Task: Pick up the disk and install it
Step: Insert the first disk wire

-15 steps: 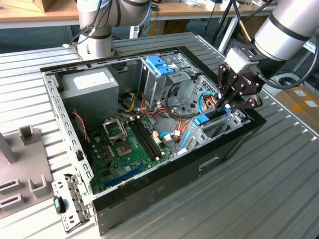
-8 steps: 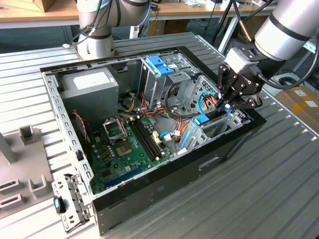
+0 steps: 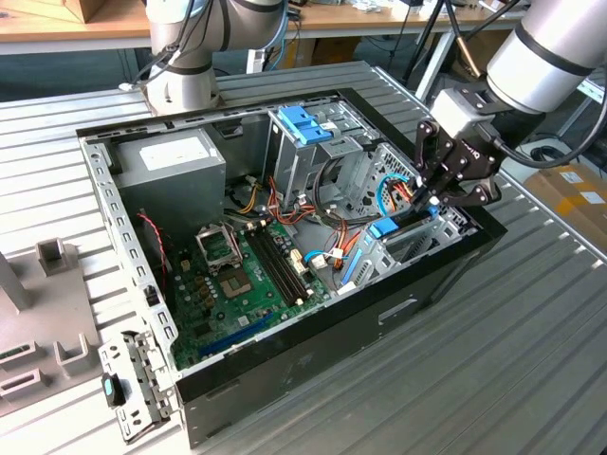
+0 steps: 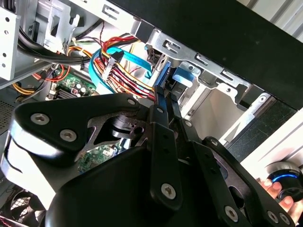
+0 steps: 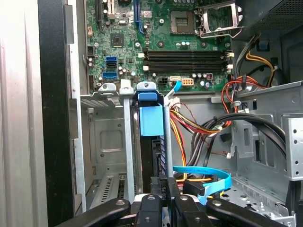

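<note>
Gripping disk (image 5: 152, 142) edge-on in bay (image 5: 102, 142)

disk (image 5: 152, 120): 1 | computer case (image 3: 313, 355): 1 | motherboard (image 3: 237, 284): 1 | robot arms: 2

Silver arm (image 3: 545, 57), black screw-studded gripper (image 3: 438, 190)

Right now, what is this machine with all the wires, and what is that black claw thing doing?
It's an opened computer case lying on a metal table. One picture is taken from off the arm; two come from cameras riding on the robot arm's wrist. The black claw is the arm's gripper, reaching into the case. Its fingers are closed on the disk, a flat drive with a blue frame, standing on edge in a metal slot. The green board is the computer's main circuit board.
</note>
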`<act>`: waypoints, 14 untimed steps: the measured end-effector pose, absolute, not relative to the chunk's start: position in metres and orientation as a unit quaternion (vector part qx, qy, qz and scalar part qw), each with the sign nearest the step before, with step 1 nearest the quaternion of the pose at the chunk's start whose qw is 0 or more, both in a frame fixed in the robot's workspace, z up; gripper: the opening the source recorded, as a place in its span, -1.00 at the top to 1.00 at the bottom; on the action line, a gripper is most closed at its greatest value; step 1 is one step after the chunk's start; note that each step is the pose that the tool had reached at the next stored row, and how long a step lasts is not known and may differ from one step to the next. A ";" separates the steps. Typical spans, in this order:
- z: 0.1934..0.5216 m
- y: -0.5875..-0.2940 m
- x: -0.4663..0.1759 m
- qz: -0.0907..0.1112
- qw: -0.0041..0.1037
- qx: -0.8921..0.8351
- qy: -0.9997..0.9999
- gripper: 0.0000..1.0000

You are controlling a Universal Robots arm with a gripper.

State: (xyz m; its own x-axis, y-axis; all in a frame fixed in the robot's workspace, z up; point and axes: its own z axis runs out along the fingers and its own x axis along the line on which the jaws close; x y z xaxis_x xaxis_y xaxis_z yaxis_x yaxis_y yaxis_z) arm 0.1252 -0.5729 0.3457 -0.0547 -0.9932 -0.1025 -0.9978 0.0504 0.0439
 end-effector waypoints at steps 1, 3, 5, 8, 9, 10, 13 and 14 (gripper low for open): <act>0.346 -0.573 0.125 0.051 0.022 -0.687 0.724 0.66; 0.346 -0.572 0.125 0.051 0.022 -0.688 0.724 0.66; 0.346 -0.572 0.125 0.051 0.022 -0.688 0.724 0.66; 0.346 -0.572 0.125 0.052 0.023 -0.688 0.723 0.66; 0.346 -0.572 0.125 0.053 0.023 -0.688 0.723 0.66; 0.345 -0.572 0.125 0.053 0.024 -0.688 0.723 0.66; 0.345 -0.573 0.124 0.054 0.025 -0.688 0.723 0.66; 0.344 -0.573 0.124 0.054 0.025 -0.688 0.723 0.66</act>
State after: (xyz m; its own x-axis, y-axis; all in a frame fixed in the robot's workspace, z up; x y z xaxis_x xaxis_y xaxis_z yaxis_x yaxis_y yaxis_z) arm 0.1242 -0.5726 0.3443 -0.0523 -0.9925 -0.1108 -0.9979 0.0476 0.0444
